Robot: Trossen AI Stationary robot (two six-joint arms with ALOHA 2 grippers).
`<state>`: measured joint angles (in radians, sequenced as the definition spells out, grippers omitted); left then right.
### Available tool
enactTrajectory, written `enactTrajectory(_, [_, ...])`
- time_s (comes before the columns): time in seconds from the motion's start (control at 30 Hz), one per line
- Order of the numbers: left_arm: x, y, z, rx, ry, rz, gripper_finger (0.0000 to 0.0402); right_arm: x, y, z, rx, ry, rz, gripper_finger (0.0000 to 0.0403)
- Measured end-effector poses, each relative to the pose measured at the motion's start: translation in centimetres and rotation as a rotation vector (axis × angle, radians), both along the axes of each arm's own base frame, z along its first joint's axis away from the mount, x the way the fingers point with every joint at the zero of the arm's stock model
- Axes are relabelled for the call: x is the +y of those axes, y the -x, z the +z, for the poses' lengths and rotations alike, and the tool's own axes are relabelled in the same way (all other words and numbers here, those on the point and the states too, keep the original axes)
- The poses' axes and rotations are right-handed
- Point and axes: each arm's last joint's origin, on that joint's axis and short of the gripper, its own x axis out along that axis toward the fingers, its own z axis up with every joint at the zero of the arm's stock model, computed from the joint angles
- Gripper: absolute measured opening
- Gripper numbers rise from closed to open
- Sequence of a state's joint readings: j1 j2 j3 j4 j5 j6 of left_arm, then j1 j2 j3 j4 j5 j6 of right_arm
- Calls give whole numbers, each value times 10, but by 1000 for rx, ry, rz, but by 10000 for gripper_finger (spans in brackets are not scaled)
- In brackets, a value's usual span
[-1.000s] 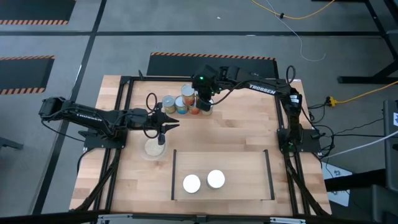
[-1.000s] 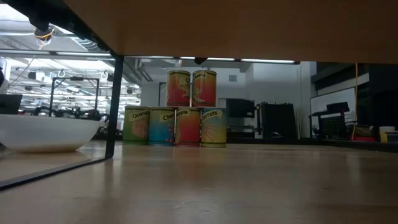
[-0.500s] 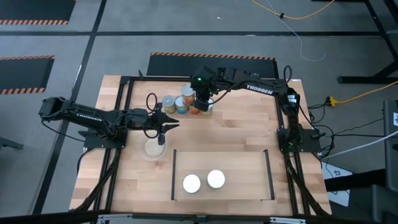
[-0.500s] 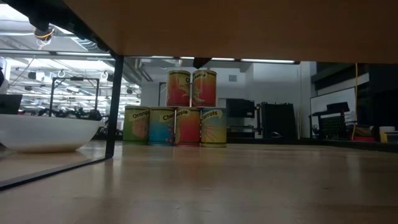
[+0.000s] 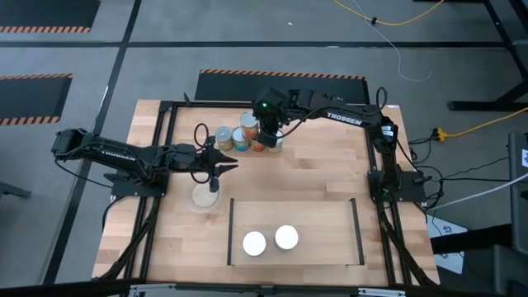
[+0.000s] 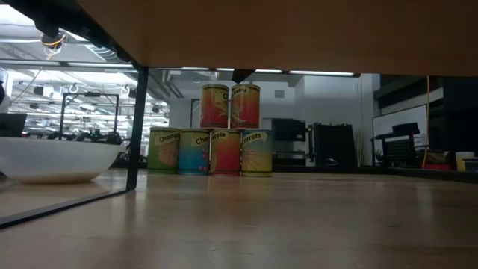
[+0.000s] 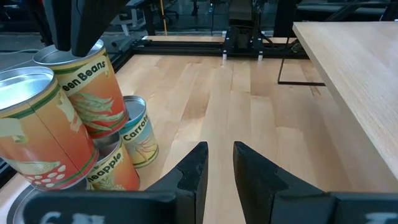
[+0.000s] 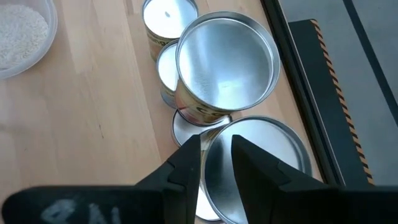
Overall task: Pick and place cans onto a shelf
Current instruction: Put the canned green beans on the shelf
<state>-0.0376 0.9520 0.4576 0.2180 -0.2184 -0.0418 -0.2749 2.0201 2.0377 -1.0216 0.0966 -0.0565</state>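
A stack of cans [image 5: 247, 136] stands at the table's far middle, a lower row on the wood with two cans on top [image 6: 229, 105]. Two more cans [image 5: 254, 243] [image 5: 286, 238] stand on the light-wood shelf [image 5: 318, 219]. My right gripper [image 8: 216, 146] is partly open and points down just above an upper can's silver top [image 8: 255, 168]. The low view shows its tip [image 6: 243, 75] a little clear of that can. My left gripper [image 7: 221, 152] is partly open and empty. It hovers above the clear dish [image 5: 205, 196], left of the stack.
The clear dish of beige grains [image 8: 18, 34] sits near the stack, on its near-left side. The black metal frame [image 5: 165, 148] runs around the table, with an upright post [image 6: 138, 127] near the dish. The shelf's right half [image 5: 330, 235] is bare wood.
My right gripper has shifted slightly toward the table's left edge and come down a little toward the upper cans, then stopped. The cans have not moved.
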Motion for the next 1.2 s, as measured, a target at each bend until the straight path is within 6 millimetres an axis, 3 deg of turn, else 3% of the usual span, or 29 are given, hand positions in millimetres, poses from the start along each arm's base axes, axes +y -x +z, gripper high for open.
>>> enactTrajectory(1.2, [0,0,0,0,0,0,69,2,6,-4,75,-20,3,95])
